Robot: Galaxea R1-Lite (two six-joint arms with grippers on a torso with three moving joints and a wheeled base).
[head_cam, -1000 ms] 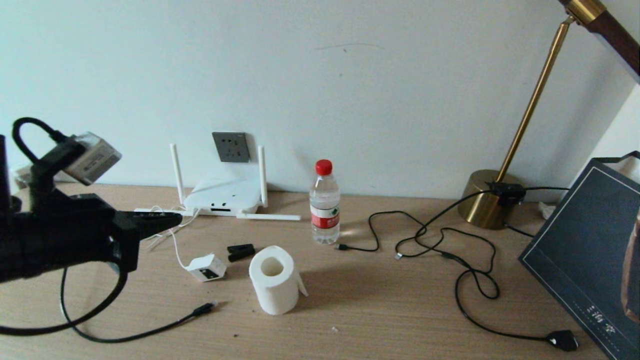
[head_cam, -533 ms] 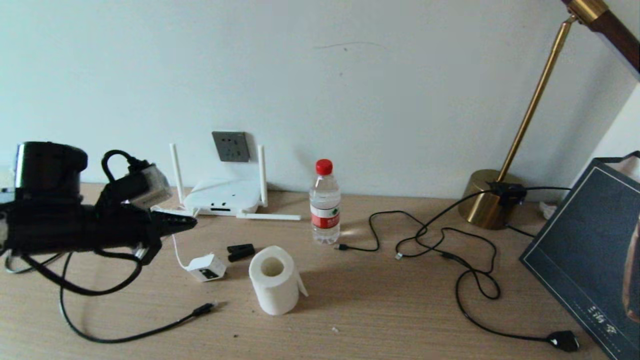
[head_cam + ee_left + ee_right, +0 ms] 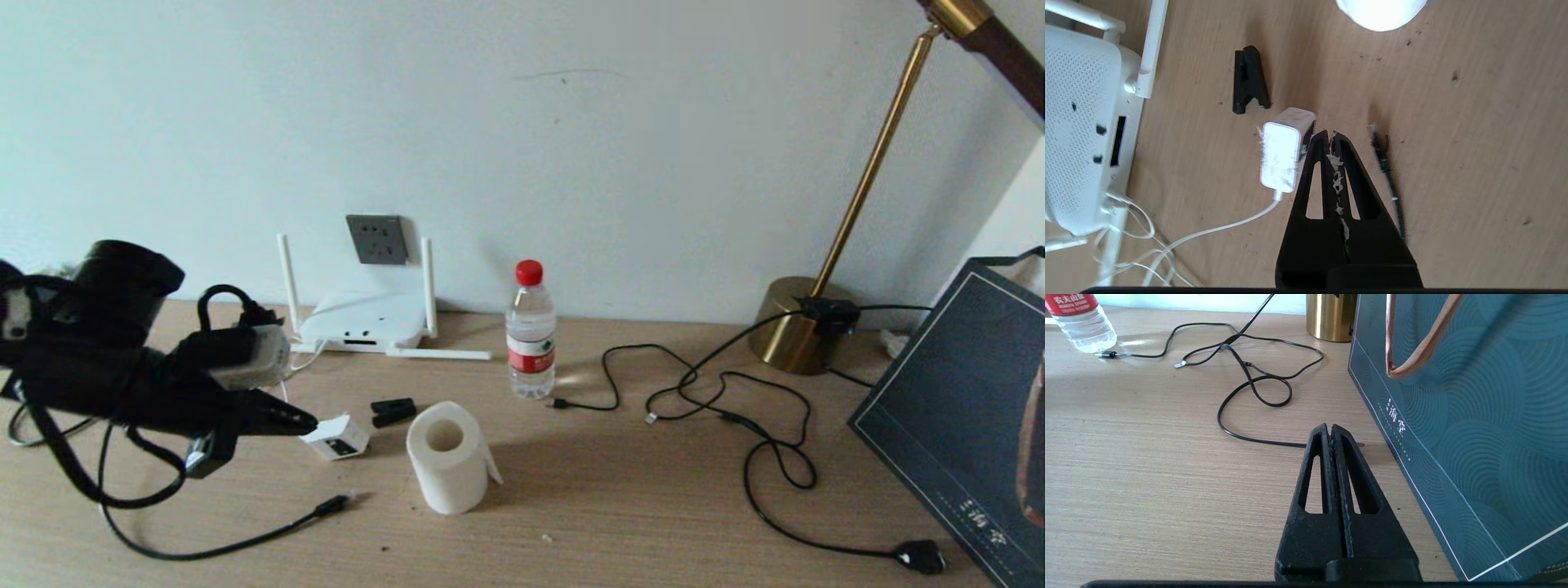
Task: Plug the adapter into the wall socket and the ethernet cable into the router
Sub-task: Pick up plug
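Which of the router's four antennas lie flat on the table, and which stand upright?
On the router, two antennas stand upright at its sides; the other two lie flat on the table, one pointing right.

Readable markings on two items.
White Chinese characters 农夫山泉 on the red label of the clear plastic water bottle with red cap (image 3: 1079, 318); pale Chinese characters down the face of the dark teal paper gift bag with tan handles (image 3: 1474, 416), one reading 海, the rest too small to tell.
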